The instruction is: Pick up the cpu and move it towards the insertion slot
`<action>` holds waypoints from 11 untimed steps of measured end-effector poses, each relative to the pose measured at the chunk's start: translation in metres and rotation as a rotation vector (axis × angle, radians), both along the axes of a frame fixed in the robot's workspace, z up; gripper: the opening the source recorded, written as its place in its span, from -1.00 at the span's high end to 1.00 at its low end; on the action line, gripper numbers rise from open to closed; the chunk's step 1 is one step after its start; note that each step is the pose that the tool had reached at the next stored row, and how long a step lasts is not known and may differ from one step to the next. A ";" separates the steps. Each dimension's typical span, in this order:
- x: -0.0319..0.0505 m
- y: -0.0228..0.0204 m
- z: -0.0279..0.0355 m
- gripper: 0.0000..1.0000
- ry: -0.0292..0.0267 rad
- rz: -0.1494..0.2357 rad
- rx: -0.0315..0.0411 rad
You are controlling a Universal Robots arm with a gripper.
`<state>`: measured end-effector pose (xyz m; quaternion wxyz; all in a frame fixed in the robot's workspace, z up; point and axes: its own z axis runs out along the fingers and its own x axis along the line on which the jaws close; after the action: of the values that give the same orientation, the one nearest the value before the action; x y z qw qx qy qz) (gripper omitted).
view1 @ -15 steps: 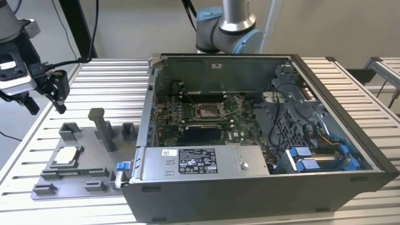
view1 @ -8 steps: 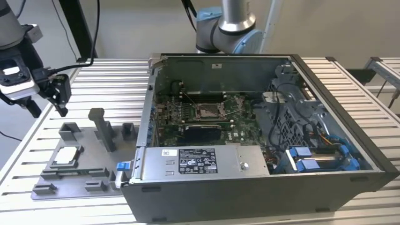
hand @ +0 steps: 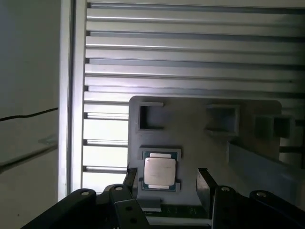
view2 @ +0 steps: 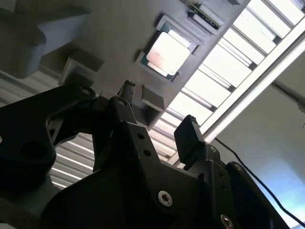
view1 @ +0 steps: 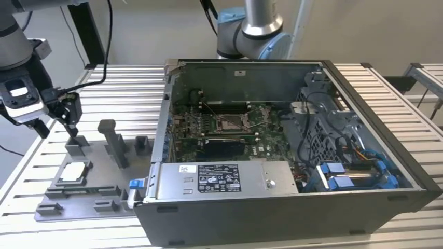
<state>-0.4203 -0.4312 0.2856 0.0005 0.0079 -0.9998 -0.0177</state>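
I'm hovering the jaws, wide open and empty, above the cpu (view1: 74, 174) at the exterior view's lower left. I'm judging it light, stiff and fragile, best taken by opposite edges.

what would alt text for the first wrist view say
A silvery square cpu lies flat in a recess of a grey fixture plate, framed between the black fingers of the open gripper, which is not holding it. The plate rests on a slatted aluminium table.
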 end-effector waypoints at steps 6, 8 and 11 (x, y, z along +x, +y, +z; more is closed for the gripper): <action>0.0005 -0.0066 -0.0108 -1.00 0.0000 -0.002 0.0002; 0.0013 -0.0089 -0.0147 -1.00 -0.0003 -0.003 0.0006; 0.0023 -0.0110 -0.0200 -1.00 -0.0002 -0.004 0.0006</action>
<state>-0.4180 -0.4422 0.2656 0.0003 0.0059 -0.9998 -0.0180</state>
